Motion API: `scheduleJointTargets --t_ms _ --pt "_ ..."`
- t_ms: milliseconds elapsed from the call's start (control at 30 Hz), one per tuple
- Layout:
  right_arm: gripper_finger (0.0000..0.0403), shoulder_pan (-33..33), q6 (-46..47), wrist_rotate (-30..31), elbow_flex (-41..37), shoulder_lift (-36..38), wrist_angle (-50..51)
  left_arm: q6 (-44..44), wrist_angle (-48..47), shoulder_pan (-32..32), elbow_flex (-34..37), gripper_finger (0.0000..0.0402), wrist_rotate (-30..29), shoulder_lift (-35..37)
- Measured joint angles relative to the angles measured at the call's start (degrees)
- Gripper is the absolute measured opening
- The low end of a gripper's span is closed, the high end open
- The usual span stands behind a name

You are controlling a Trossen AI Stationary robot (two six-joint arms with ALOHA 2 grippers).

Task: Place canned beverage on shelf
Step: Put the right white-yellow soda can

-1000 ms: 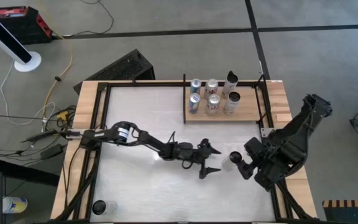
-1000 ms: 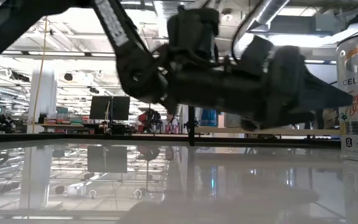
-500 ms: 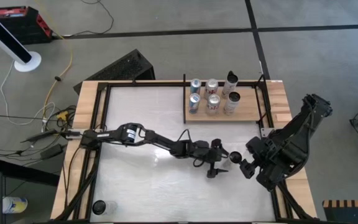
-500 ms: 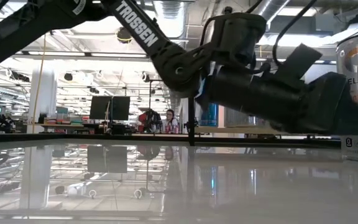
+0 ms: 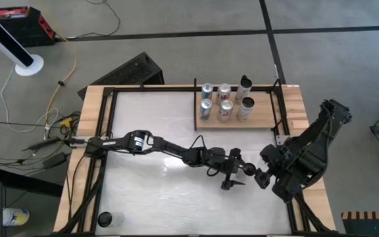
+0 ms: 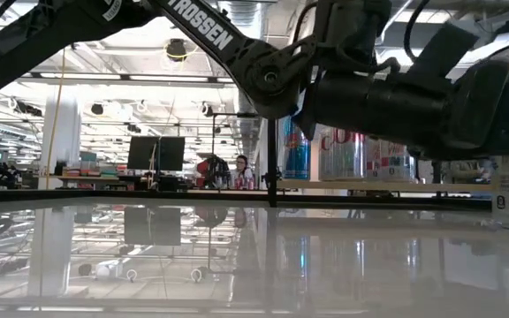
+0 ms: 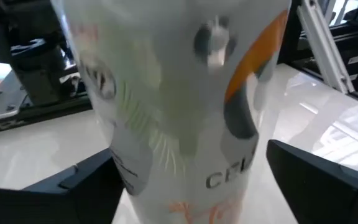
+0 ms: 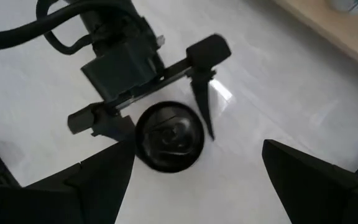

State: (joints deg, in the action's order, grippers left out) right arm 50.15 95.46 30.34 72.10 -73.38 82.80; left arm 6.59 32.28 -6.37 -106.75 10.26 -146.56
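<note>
High view: the left arm reaches across the table [image 5: 143, 197], its left gripper [image 5: 237, 169] spread around an upright can [image 5: 249, 167] near the table's right side, just before the right gripper [image 5: 263, 176], whose fingers I cannot tell apart. Well beyond stands the shelf [image 5: 239, 122], bearing six cans and bottles in two rows.

Low view: "TROSSEN" reads on the left arm [image 6: 210, 31]; cans on the shelf show behind it, lettering unreadable.

Left wrist view: the white can [image 7: 179, 99] stands upright, long axis vertical, between the dark fingers [image 7: 316, 180], orange swoosh and letters "CE" visible.

Right wrist view: the can's black top [image 8: 169, 137] sits between the left gripper's fingers [image 8: 201, 93].
</note>
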Motion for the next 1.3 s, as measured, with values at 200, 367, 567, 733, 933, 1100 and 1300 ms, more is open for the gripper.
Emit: scheduleJointTargets --t_ms 200,367,567,733,933,1100,1300 --pt "0.0379 0.9 0.0 3.5 0.0 0.0 0.5 0.2 0.2 0.0 -0.7 0.0264 0.2 0.0" --pt "0.0379 2.1 0.5 4.6 0.0 0.0 0.6 0.3 0.3 0.3 -0.7 0.0228 0.2 0.0" --pt "0.0379 3.2 3.9 5.7 0.0 0.0 4.0 -1.1 -3.7 1.1 -0.7 0.0228 -0.8 1.8" --pt "0.0379 3.1 3.9 6.4 0.0 1.5 5.3 -1.0 -12.3 0.9 -0.6 0.0228 -12.1 5.5" --pt "0.0379 1.8 -2.0 10.0 0.0 4.2 5.3 -1.7 -17.5 -1.9 -0.6 0.0228 -33.7 7.5" --pt "0.0379 0.0 -11.3 10.7 0.0 5.9 5.1 0.3 -22.9 -3.8 -0.6 0.0228 -44.4 8.3" --pt "0.0379 -3.3 -18.7 10.6 -3.1 6.2 3.4 -7.6 -21.4 -3.9 -0.6 0.0228 -46.8 8.9"
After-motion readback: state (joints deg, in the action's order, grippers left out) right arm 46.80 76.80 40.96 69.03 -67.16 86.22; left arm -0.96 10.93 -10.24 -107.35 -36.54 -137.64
